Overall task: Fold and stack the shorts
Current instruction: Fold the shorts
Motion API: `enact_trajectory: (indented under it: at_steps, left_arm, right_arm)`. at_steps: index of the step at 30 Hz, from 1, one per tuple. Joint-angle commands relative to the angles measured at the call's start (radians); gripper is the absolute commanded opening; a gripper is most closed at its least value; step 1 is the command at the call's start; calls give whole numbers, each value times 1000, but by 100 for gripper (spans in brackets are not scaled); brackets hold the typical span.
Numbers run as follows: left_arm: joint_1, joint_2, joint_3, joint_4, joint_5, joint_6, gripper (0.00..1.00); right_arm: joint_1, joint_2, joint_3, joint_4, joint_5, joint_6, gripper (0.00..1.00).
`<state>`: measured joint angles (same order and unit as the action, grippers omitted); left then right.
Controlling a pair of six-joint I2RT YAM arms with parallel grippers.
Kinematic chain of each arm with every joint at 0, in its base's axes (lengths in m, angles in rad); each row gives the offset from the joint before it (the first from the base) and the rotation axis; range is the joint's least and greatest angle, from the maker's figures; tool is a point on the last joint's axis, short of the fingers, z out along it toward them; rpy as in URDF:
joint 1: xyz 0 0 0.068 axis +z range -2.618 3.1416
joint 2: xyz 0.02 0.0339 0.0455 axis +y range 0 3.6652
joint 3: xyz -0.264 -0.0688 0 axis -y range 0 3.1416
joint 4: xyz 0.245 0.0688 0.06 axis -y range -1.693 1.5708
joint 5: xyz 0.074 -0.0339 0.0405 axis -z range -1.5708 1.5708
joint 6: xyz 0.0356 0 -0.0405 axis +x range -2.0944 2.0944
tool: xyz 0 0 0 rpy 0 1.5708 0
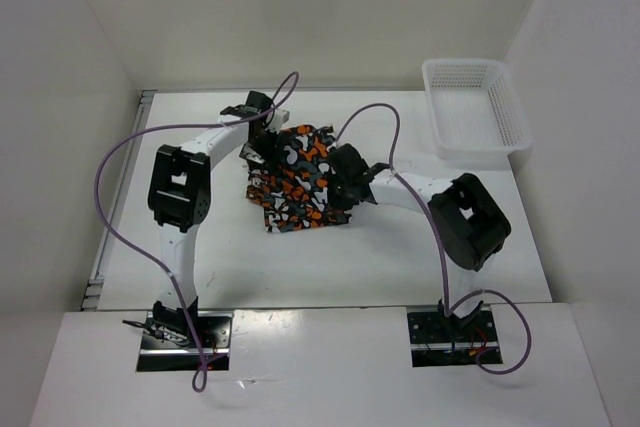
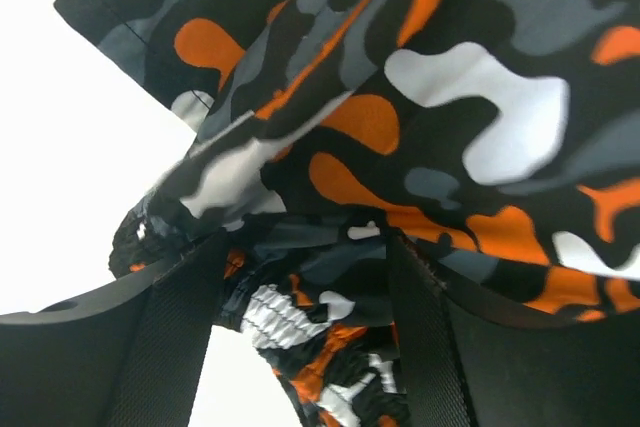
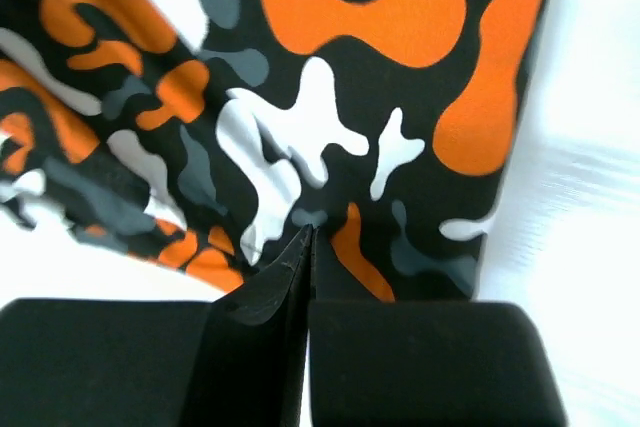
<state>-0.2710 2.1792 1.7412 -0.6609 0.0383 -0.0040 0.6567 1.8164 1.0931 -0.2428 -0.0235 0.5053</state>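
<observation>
Top external view: shorts (image 1: 297, 179) in the middle of the tabletop (image 1: 400, 257), rumpled and seemingly partly folded, between both arms, well apart from the white mesh basket (image 1: 475, 107) at the far right. Left pincer (image 2: 300, 282) half apart, the cloth lying beneath the open fingers — judged as not holding it. Right pincer (image 3: 308, 239) closed narrow, tips down at the cloth near one edge; impossible to tell if pinching a thin layer or nothing. Likely to handle light, very soft and limp — sags and wrinkles at once, keeps no shape, probably slides easily on the smooth tabletop. Better to take hold at the waistband corners or at the hems, thicker thanks to the seams, and to keep the edge stretched between both sides.
</observation>
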Motion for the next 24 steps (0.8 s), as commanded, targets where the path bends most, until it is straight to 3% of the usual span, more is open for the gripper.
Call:
enact_trajectory:
  at_steps: [1,7,13,19,24]
  left_arm:
    - [10,-108,47,38,35,4,72]
    - [-2,-200,106,-112,104,4,73]
    - [-23,-223,-84,-154,161,4,72]
    - [-33,-257,-235,-135,195,4,71]
    - [-42,-257,-367,-63,66,4,70]
  right_arm:
    - [-5,-92,128,-67,16,-76,0]
    - [-155,26,396,-47,17,-99,0]
    - [-222,328,706,-115,-48,-99,0]
    - [-223,469,809,-124,-92,-99,0]
    - [-223,567,902,-138,-67,-74,0]
